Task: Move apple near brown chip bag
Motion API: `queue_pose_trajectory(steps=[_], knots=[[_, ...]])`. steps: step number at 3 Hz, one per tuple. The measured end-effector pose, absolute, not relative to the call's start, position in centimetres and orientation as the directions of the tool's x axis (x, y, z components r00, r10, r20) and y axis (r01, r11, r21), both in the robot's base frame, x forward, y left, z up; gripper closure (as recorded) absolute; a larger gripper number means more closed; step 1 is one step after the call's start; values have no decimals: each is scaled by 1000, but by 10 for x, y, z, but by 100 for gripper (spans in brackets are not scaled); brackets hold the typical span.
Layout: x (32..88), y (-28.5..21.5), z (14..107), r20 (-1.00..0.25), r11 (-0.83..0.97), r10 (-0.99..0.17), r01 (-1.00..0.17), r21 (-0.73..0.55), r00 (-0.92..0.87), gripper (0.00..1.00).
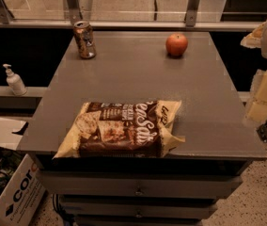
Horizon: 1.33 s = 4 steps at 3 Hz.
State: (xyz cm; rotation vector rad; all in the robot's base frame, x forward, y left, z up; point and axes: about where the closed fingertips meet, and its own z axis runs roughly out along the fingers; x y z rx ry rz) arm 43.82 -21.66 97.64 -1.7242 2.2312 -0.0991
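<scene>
The apple is small, round and red-orange. It stands on the grey table at the far right. The brown chip bag is large and crinkled, dark brown with cream edges and white script. It lies flat at the table's front edge, slightly left of centre. The apple and the bag are far apart, with bare tabletop between them. My gripper shows as pale cream parts at the right edge of the camera view, beyond the table's right side. It is apart from both the apple and the bag and holds nothing that I can see.
A brownish drink can stands at the table's far left corner. A white pump bottle sits on a ledge to the left. A cardboard box stands on the floor at lower left. Drawers sit under the tabletop.
</scene>
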Motion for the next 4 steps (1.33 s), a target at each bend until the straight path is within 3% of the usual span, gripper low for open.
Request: queue_pose_trajectory(steps=[2,4], knots=[[454,-213,974,-240,284,-945,-921,-266,-223,0],[520,-221,949,-384,358,-889,-900,-248,-248,0]])
